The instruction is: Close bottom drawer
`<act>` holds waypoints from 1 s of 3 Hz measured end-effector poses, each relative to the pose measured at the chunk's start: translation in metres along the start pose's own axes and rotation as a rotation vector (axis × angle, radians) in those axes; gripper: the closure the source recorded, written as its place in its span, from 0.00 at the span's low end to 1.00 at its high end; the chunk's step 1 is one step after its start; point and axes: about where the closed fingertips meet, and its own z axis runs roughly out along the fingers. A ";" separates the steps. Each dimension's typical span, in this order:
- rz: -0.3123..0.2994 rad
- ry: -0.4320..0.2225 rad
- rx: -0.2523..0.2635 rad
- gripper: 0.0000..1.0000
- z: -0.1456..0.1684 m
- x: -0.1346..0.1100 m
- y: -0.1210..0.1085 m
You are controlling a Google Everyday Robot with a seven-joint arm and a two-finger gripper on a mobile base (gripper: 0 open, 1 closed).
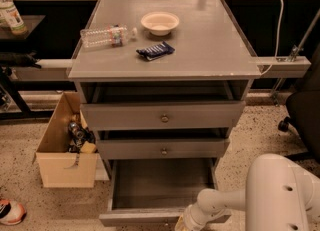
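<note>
The bottom drawer [161, 182] of the grey cabinet [165, 50] stands pulled far out, its flat grey inside empty. Its front edge [135, 219] runs along the lower border of the camera view; its knob is just in sight there. My white arm [225, 202] reaches in from the lower right. My gripper [184, 224] is at the drawer's front edge, right of its middle, partly cut off by the border of the view. The middle drawer [163, 149] and top drawer [164, 116] stand slightly out, each with a small round knob.
On the cabinet top lie a white bowl [159, 22], a clear plastic bottle [106, 35] and a dark blue packet [155, 51]. An open cardboard box [65, 145] with items stands on the floor left of the cabinet. A black chair [302, 120] is at the right.
</note>
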 end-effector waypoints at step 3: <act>0.001 0.000 0.001 0.28 0.001 0.001 -0.001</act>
